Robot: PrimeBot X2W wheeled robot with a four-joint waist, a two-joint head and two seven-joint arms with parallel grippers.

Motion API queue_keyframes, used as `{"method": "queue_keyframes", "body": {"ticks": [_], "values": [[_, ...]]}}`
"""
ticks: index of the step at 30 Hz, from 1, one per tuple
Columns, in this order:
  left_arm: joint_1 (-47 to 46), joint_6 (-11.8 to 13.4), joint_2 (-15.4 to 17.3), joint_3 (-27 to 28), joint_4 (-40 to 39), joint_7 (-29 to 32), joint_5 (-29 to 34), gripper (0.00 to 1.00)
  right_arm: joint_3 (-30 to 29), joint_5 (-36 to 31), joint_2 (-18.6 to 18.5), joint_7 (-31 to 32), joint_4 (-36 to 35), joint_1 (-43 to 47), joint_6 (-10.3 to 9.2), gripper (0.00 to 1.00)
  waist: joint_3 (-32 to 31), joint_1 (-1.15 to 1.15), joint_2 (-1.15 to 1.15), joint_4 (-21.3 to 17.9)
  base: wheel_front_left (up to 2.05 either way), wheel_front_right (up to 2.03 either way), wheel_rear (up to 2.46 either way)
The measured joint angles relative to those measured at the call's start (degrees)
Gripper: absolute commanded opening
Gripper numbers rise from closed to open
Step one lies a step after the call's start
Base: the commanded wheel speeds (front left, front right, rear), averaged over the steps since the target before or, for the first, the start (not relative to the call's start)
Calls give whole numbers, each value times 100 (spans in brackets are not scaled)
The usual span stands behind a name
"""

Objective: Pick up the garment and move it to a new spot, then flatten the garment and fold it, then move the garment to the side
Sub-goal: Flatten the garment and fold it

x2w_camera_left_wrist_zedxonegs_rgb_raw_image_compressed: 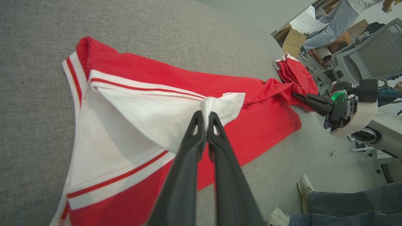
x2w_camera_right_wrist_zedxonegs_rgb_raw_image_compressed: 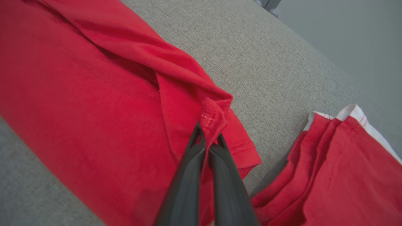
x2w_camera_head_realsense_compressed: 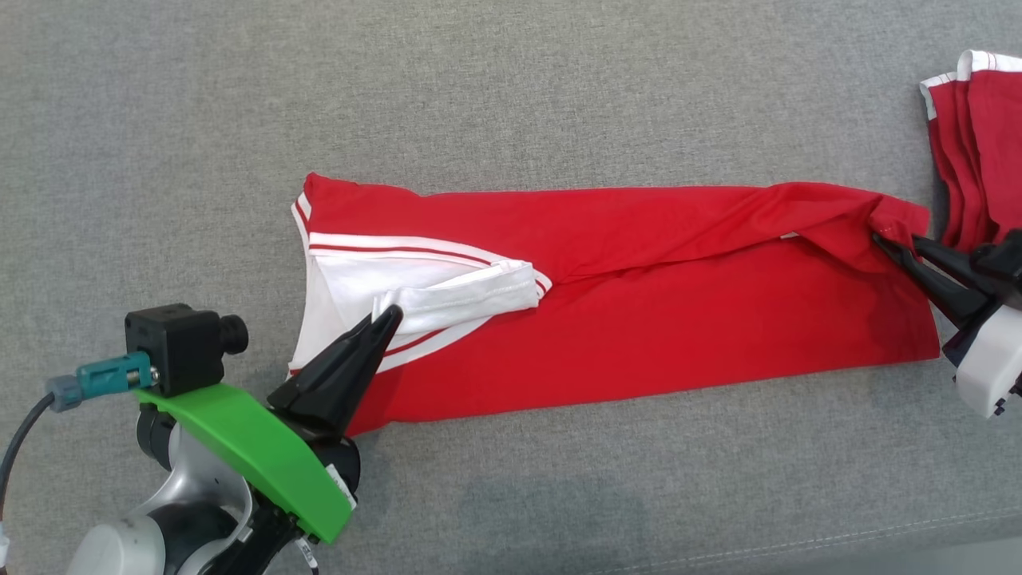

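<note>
The garment (x2w_camera_head_realsense_compressed: pixel 639 303) is a red shirt with white sleeves and red-white trim, lying as a long folded strip across the grey surface. My left gripper (x2w_camera_head_realsense_compressed: pixel 390 315) is shut on the white sleeve end at the strip's left; its fingertips pinch the white cloth (x2w_camera_left_wrist_zedxonegs_rgb_raw_image_compressed: pixel 216 108) in the left wrist view. At the strip's right end my right gripper (x2w_camera_head_realsense_compressed: pixel 882 239) is shut on the red hem corner, which bunches up between its fingers (x2w_camera_right_wrist_zedxonegs_rgb_raw_image_compressed: pixel 209 125). The right gripper (x2w_camera_left_wrist_zedxonegs_rgb_raw_image_compressed: pixel 296 94) is also seen across the garment (x2w_camera_left_wrist_zedxonegs_rgb_raw_image_compressed: pixel 245 125) in the left wrist view.
A second red garment with white trim (x2w_camera_head_realsense_compressed: pixel 978 144) lies folded at the far right, close beside my right gripper, also visible as folded red cloth (x2w_camera_right_wrist_zedxonegs_rgb_raw_image_compressed: pixel 339 166). The grey padded surface's front edge (x2w_camera_head_realsense_compressed: pixel 798 543) runs below. A person's shoe and legs (x2w_camera_left_wrist_zedxonegs_rgb_raw_image_compressed: pixel 345 201) stand off the surface's near side.
</note>
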Motion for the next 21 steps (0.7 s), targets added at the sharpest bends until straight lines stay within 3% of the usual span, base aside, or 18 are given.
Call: {"method": "queue_keyframes", "body": {"ticks": [1,3,4,6,15,16,17,18,19,20,21], "values": [[0,0,5,-2,4,0,1,0,0,-19,-12,-2,5,0,0,14,6,0,0,-5,0,0,0],[5,0,13,0,13,0,1,0,2,-38,-14,-47,7,-2,0,42,16,0,0,-11,0,0,0],[10,0,13,0,22,1,1,0,1,-79,-14,-49,7,-7,0,69,21,0,0,-14,0,0,0],[27,2,22,0,52,2,3,0,-12,-164,-15,-51,16,-17,0,100,32,0,0,-19,0,0,0],[169,51,320,163,248,1,322,0,-40,-367,-113,-69,267,-46,-79,100,59,0,0,-43,0,0,0],[170,51,338,171,257,1,321,19,-59,-367,-112,-77,293,-46,-129,100,59,0,0,-47,0,0,0],[175,51,336,166,258,0,321,19,-79,-365,-111,-82,303,-46,-136,100,59,0,0,-51,0,0,0],[177,51,323,153,256,-5,318,44,-108,-346,-99,-101,310,-46,-192,100,58,0,0,-56,0,0,0],[177,49,302,134,243,-8,307,81,-146,-310,-84,-104,327,-46,-224,100,57,0,0,-61,0,0,0],[182,46,272,101,236,-8,277,100,-171,-308,-73,-120,331,-46,-252,100,54,0,0,-67,0,0,0],[191,31,240,51,231,-8,245,100,-200,-292,-48,-127,331,-45,-277,100,51,0,0,-75,0,0,0]]}}
